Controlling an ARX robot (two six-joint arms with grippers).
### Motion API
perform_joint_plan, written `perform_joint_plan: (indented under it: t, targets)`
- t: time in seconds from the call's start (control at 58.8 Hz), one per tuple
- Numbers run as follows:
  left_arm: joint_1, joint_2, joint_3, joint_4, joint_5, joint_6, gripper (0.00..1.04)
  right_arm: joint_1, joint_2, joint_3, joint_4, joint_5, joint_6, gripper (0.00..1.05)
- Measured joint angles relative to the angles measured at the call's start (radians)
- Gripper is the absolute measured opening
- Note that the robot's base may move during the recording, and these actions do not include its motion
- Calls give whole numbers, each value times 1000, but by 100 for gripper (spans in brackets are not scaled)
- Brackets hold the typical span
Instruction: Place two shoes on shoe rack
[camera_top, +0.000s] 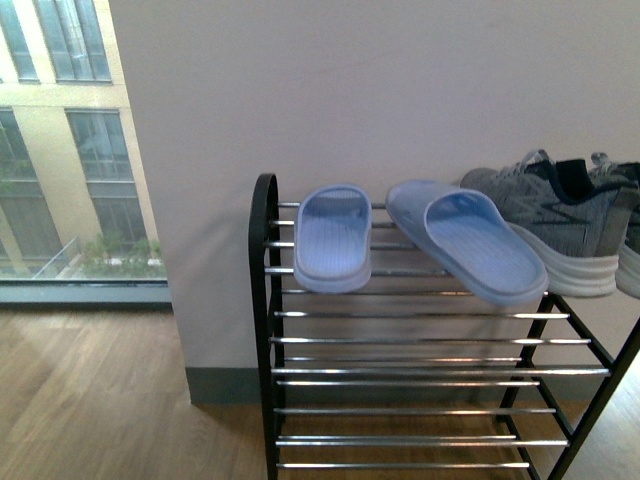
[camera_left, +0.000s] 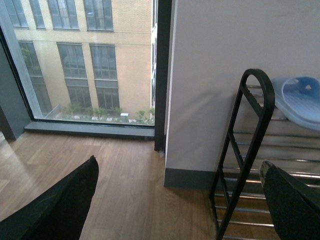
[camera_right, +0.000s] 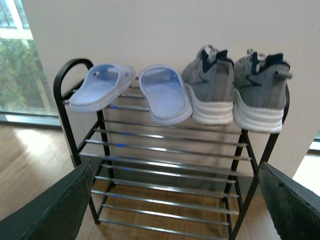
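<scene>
Shoe rack (camera_right: 165, 150) stands against the pale wall, window to its left, wood floor under it. All four pieces of footwear sit on the top tier.

Left to right along that tier:
- left slide (camera_right: 100, 87), pale blue, near the arched side post, hanging a little over the front bars
- right slide (camera_right: 164, 95), just beside the first; from the front camera it lies angled, overhanging the front edge
- left sneaker (camera_right: 210, 92), grey knit, white sole, heel facing out, touching or nearly touching the slide
- right sneaker (camera_right: 262, 95), beside its mate, at the right-hand end of the rack

Lower tiers carry nothing that I can see.

Left gripper (camera_left: 175, 210): jaws spread wide, nothing between them, off the rack's left end.
Right gripper (camera_right: 175, 205): jaws likewise spread and empty, facing the rack from in front.

Judgement: placing looks finished. Both pairs rest on the rack, neither arm holds anything. The angled slide sits a bit loose; otherwise nothing appears left to do.
</scene>
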Motion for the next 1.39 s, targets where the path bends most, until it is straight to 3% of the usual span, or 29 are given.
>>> perform_joint_plan:
  t: [1.395]
  targets:
    - [0, 0, 0, 0, 1, 2, 95, 0, 1, 0, -3, 3, 3, 95]
